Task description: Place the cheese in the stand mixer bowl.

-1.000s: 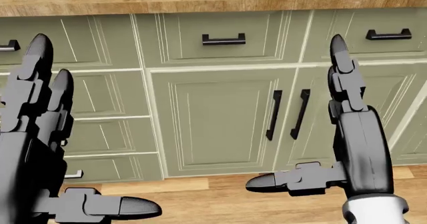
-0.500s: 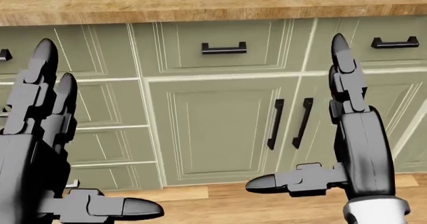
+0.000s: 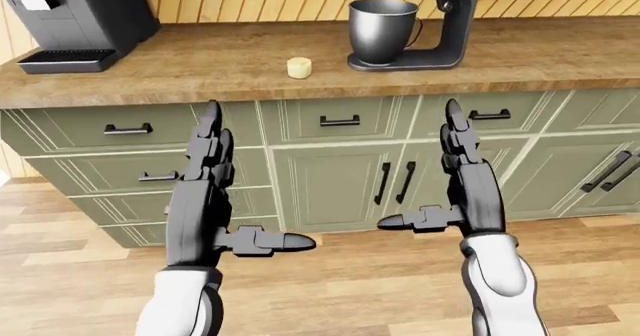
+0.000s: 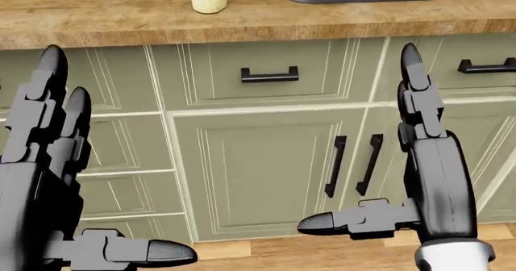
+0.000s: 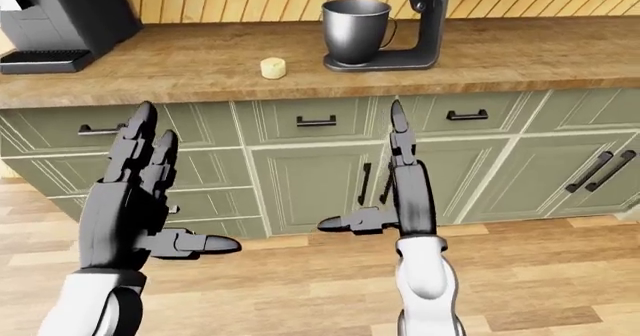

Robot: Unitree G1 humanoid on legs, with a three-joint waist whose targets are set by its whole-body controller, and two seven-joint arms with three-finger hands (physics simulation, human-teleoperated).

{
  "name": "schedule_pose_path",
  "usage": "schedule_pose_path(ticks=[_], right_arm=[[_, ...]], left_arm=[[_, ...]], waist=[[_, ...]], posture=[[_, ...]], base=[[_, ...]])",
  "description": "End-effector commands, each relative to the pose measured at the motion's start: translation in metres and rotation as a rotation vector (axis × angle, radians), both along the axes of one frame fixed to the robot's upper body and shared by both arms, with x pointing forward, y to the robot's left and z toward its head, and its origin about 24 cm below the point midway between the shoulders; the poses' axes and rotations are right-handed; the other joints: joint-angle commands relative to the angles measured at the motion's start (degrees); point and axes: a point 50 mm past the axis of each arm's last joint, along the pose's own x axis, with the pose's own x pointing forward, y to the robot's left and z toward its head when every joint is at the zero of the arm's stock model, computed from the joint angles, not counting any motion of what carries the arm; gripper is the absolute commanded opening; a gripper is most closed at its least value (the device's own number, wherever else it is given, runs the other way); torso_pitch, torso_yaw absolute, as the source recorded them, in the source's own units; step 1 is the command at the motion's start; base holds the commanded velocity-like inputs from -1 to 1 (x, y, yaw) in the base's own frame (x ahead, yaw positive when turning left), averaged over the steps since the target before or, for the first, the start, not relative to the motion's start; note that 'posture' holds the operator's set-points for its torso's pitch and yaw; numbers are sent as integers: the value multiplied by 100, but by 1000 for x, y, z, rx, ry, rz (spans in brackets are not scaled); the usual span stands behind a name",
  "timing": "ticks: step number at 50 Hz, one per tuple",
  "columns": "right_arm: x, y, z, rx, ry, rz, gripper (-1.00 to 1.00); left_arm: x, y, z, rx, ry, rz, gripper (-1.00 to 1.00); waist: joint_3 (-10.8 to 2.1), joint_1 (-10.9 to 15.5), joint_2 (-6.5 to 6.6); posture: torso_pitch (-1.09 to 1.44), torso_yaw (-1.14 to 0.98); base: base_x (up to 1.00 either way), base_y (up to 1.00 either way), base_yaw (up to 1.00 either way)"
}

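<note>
Both hands hang empty with fingers stretched straight and thumbs out sideways, the left hand [image 3: 205,201] and right hand [image 3: 462,193] raised before the green cabinets [image 3: 330,178], touching nothing. Well above them on the wooden counter [image 3: 200,62], the cheese [image 3: 299,67] sits just left of the stand mixer [image 3: 445,21] and its bowl [image 3: 381,30]. I judge the approach unfinished: close in squarely, lift one hand over the counter edge, and pinch the small cheese from above.

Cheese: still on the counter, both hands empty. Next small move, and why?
Probably raise the left hand toward the cheese. Both hands are open below the counter edge, right hand too, and the cheese sits just left of the stand mixer bowl.
</note>
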Motion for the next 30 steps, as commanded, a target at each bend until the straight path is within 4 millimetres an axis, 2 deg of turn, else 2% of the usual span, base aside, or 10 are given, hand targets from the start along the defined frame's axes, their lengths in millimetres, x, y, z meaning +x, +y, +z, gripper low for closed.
schedule_pose_path(ticks=[1,2,3,10,15,16,24,28,29,30], right_arm=[[-2,-1,10,-9,-62,-7,100],[-2,-1,11,-9,-62,-7,100],[-3,-1,11,-9,-62,-7,100],[-4,-1,11,-9,-63,-7,100],[-3,-1,11,-7,-65,-8,100],[-3,-2,11,-7,-64,-8,100],[-3,-1,11,-7,-65,-8,100],[-3,-1,11,-8,-65,-8,100],[-3,-1,11,-7,-64,-8,100],[-3,-1,11,-7,-65,-8,100]], left_arm=[[-3,-2,9,-3,-59,-15,100],[-3,-3,10,-3,-61,-16,100],[-4,-3,11,-2,-63,-16,100],[-4,-2,11,-2,-64,-15,100],[-5,-3,12,-1,-67,-17,100],[-6,-3,12,-1,-67,-17,100],[-5,-3,12,-1,-67,-17,100],[-5,-3,12,-1,-67,-18,100],[-5,-3,12,0,-67,-18,100],[-5,-3,12,-1,-67,-18,100]], waist=[[-82,-17,-91],[-160,-36,-316],[-85,-118,-36],[4,-138,111],[-139,-170,757],[-64,-89,494],[-30,-30,264],[-148,-27,-287],[-93,-103,-45],[-73,-79,-128]], posture=[[0,0],[0,0],[0,0],[0,0],[0,0],[0,0],[0,0],[0,0],[0,0],[0,0]], base=[[20,0,0],[19,0,0],[20,0,0],[19,0,0],[20,0,0],[20,0,0],[19,0,0],[19,0,0],[19,0,0],[20,0,0]])
